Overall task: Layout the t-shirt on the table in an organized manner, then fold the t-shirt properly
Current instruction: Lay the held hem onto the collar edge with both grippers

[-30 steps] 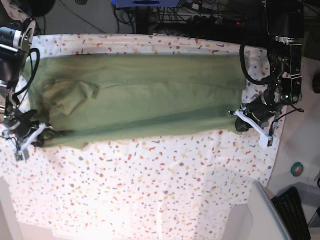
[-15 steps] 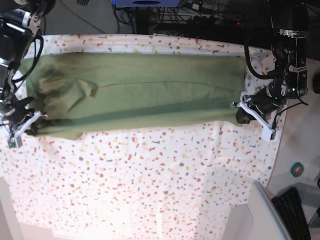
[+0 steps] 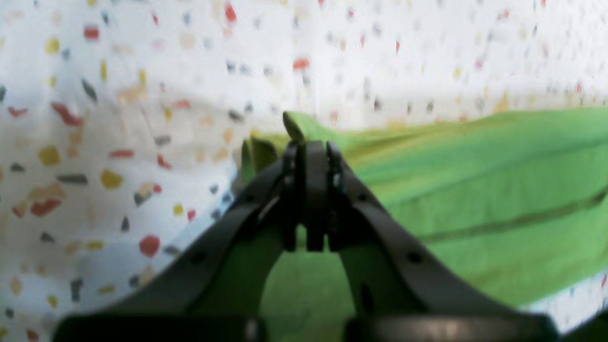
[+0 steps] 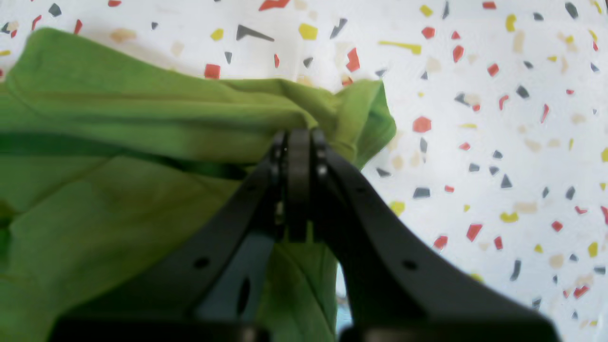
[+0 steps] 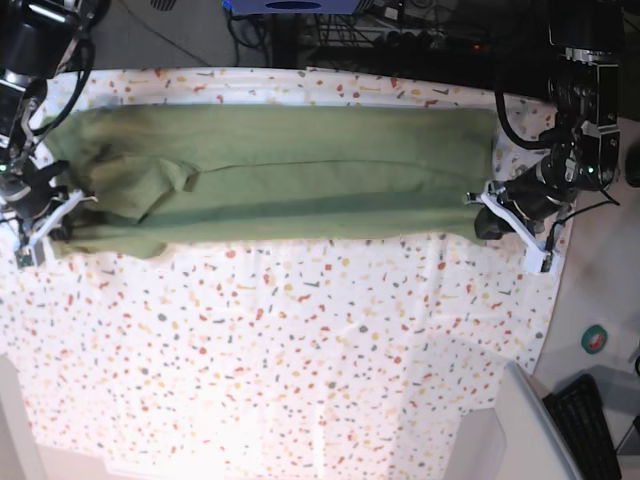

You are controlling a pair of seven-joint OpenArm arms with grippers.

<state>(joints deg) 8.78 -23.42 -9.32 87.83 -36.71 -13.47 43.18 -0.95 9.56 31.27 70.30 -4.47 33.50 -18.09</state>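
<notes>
Both grippers are clamped on the t-shirt [image 5: 290, 170], one at each end of its near edge. The left gripper [image 3: 308, 152] has its jaws closed tight on a bunched corner of green fabric; in the base view it sits at the right end [image 5: 497, 212]. The right gripper [image 4: 297, 142] is likewise pinched shut on a gathered corner, at the base view's left end [image 5: 45, 222]. The shirt is stretched into a long band across the far part of the table [image 5: 300, 350], over the speckled cloth, with a lengthwise crease and some wrinkling near the right gripper's end.
</notes>
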